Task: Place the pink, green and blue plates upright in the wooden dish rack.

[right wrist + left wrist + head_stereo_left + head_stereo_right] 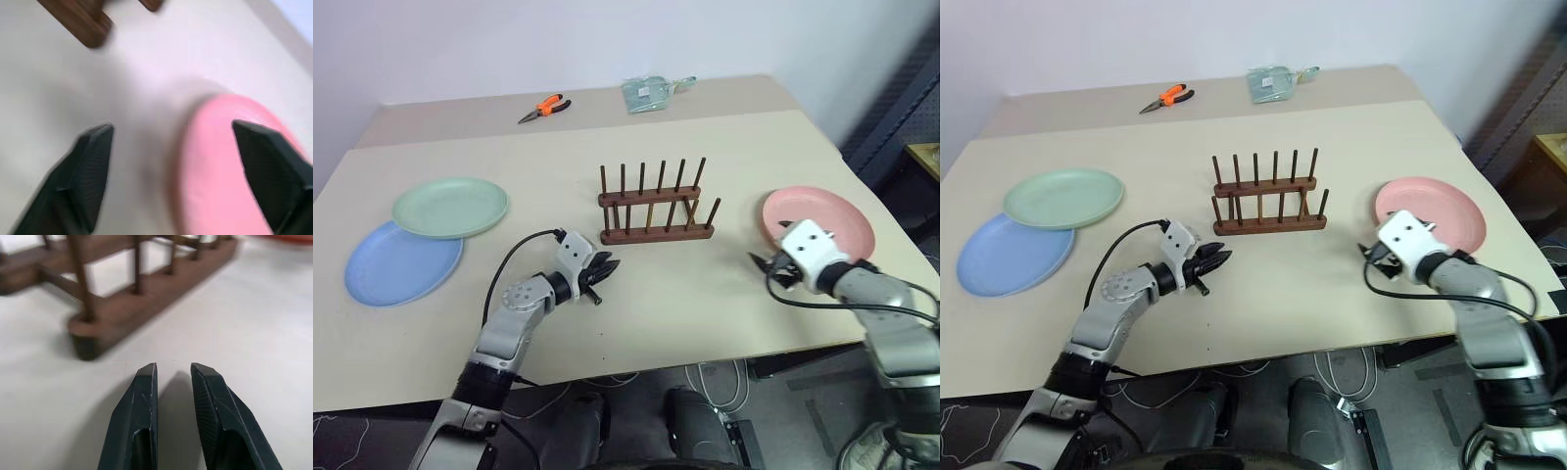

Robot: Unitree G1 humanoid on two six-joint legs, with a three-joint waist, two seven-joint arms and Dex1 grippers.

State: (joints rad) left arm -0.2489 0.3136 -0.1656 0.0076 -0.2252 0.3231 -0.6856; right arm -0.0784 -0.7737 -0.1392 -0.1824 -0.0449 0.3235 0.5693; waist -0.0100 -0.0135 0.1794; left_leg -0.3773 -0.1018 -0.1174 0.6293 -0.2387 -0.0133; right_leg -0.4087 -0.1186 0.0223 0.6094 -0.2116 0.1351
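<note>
Left gripper [173,382] narrow, right gripper [171,147] wide beside pink plate [822,215], wooden dish rack [654,204] empty

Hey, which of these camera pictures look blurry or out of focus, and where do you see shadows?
Right wrist view: motion-smeared, the pink plate and the wooden dish rack both soft-edged. Left wrist view: the fingers are sharp, the rack behind them is out of focus, and a soft shadow lies on the table between the fingers. Left eye view: clear, even light, faint shadows under the rack and the left gripper.
</note>
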